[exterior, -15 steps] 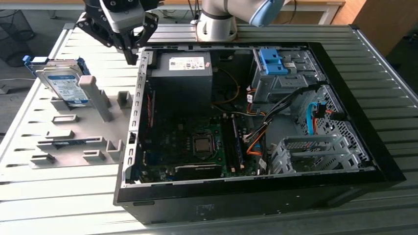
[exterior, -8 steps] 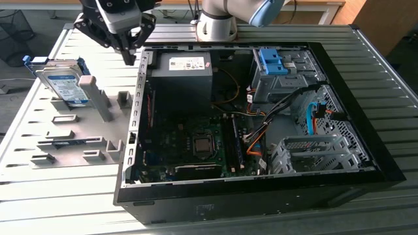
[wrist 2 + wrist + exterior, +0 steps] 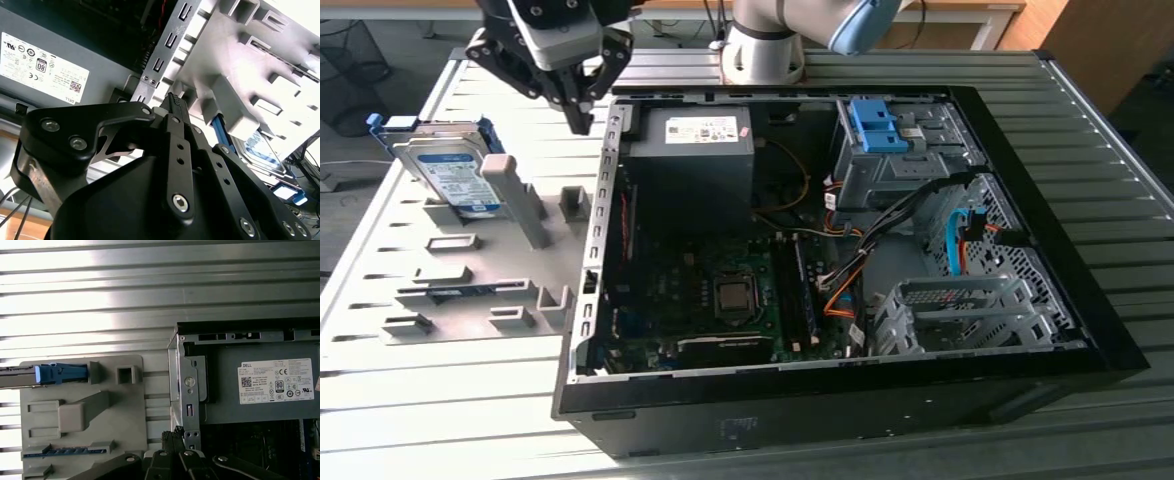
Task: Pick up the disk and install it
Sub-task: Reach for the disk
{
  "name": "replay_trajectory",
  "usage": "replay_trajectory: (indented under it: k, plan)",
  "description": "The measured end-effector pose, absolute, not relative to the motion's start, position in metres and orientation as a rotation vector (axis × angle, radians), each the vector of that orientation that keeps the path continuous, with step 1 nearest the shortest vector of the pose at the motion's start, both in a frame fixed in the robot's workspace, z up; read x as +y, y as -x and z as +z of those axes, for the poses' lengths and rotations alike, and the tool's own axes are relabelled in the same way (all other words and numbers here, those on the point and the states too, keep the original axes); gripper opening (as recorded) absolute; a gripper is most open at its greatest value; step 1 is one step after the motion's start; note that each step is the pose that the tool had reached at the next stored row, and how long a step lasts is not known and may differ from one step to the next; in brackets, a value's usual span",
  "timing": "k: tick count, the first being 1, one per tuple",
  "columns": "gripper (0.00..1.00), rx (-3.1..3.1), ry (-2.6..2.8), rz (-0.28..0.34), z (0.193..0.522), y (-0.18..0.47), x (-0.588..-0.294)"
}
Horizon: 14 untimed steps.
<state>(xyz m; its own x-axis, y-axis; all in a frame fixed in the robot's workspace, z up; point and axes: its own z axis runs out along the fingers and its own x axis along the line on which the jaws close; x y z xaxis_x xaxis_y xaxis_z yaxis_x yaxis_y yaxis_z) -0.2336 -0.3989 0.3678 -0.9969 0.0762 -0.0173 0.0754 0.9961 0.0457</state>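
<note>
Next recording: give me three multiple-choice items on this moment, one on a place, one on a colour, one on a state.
1. Where is the disk? A in the grey holder beside the computer case; B on the motherboard; C on the floor.
2. The bracket atop the drive cage is: A red; B blue; C yellow.
3. The gripper holds: A the disk; B a cable; C nothing.

A: it stands on edge in the holder. B: bright blue plastic. C: its jaws are shut on nothing, apart from the disk.

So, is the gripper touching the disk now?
Apart. The exterior view shows the gripper by the case wall, with bare table between it and the disk.
</note>
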Motion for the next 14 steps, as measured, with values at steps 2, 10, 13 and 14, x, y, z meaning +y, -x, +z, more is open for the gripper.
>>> replay_trajectory:
  k: [2, 10, 13, 14]
  plan:
    - [0.11, 3.12, -0.119, 0.07, 0.3675, 0.2345, -0.3989]
    - [0.11, 3.12, -0.119, 0.07, 0.3663, 0.2386, -0.3989]
    - [0.11, 3.12, -0.119, 0.07, 0.3658, 0.2405, -0.3989]
    - [0.11, 3.12, -0.119, 0.07, 0.3657, 0.2411, -0.3989]
